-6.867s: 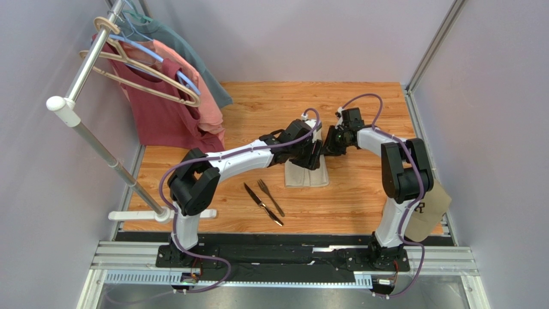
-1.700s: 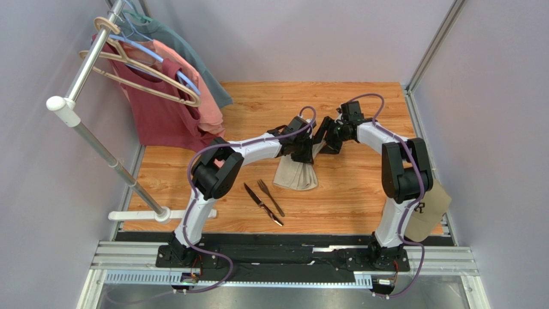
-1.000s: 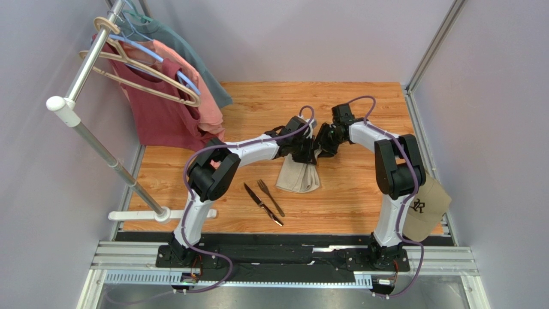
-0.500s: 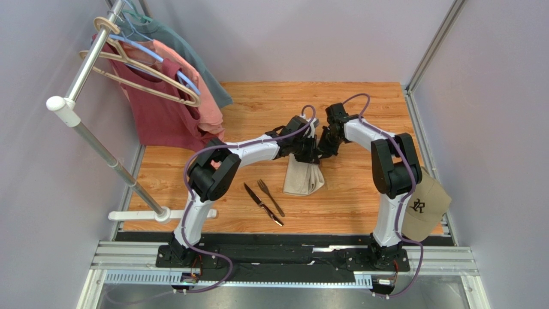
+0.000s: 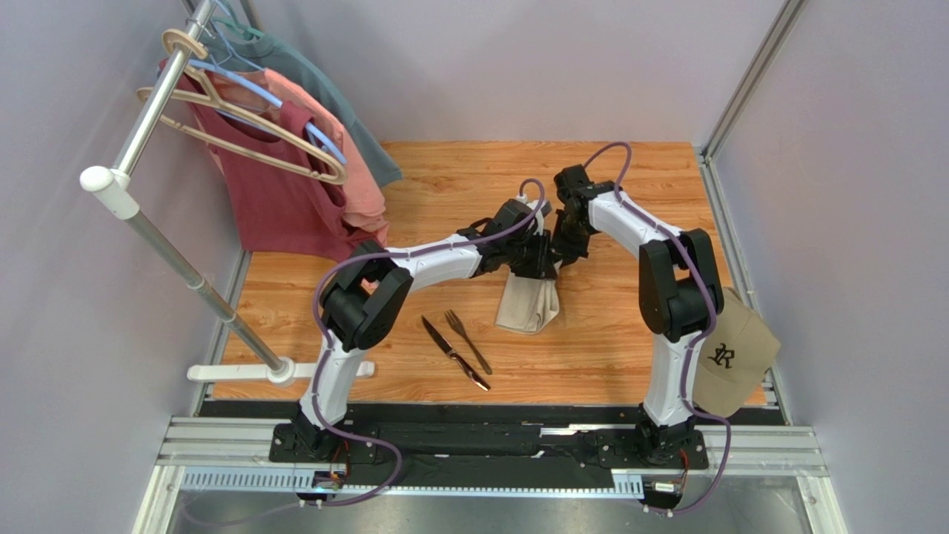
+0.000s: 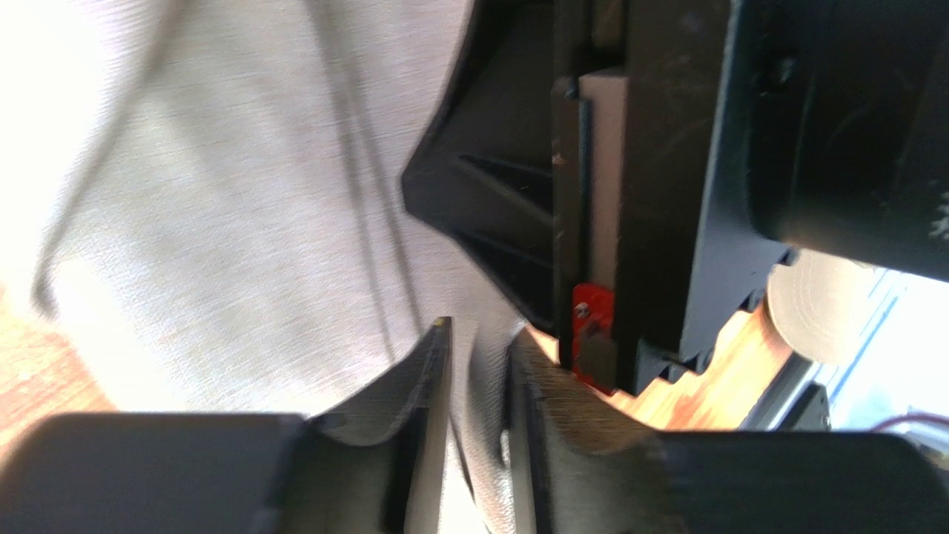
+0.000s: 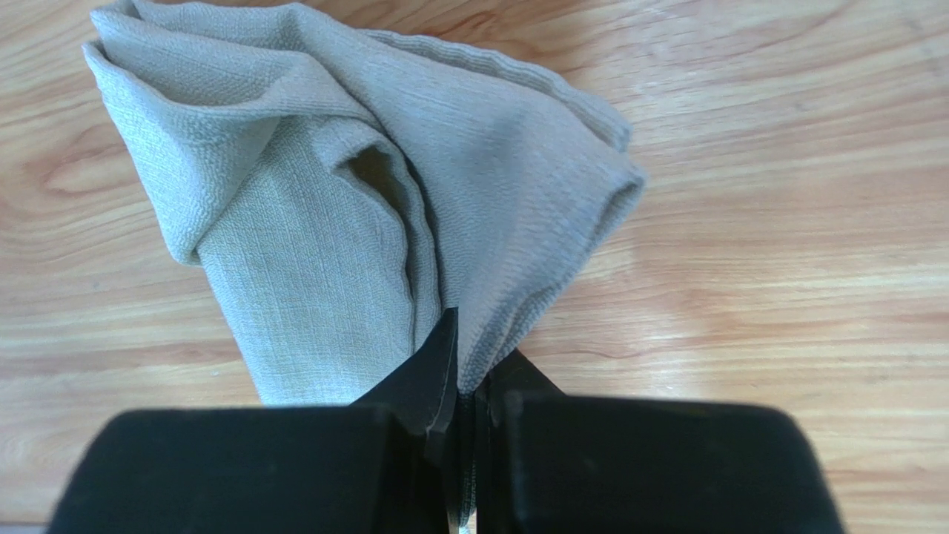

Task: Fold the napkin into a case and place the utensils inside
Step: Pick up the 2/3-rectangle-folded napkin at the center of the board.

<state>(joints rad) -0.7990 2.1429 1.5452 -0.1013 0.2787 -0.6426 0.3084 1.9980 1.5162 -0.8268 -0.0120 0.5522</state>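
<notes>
From above, the napkin (image 5: 528,303) hangs as a narrow bunched drape at mid-table, its top gathered where the left gripper (image 5: 535,263) and right gripper (image 5: 564,247) meet and its lower end resting on the table (image 5: 624,334). That view hides both sets of jaws. The fork (image 5: 469,340) and knife (image 5: 453,353) lie side by side on the wood just left of and nearer than the napkin, apart from it. A cap (image 5: 730,356) sits at the right edge and shirts (image 5: 290,189) hang at the far left.

The right wrist view shows what the top one cannot. The right jaws are clenched on one edge of the cloth, which fans out from them in loose folds with a hollow in the middle and lies on the wood. The left wrist view shows the left fingers (image 6: 432,367) a little apart with a strip of cloth running between them. This view is close and blurred, so I cannot tell whether the pads pinch the strip. The right gripper's black body fills the right side of that view, very near.

Compared with a second ago, the right wrist has swung left and farther back, and its jaws have closed. The left jaws have eased apart. The napkin hangs straighter and slimmer, slightly to the right. Fork and knife have not moved.
</notes>
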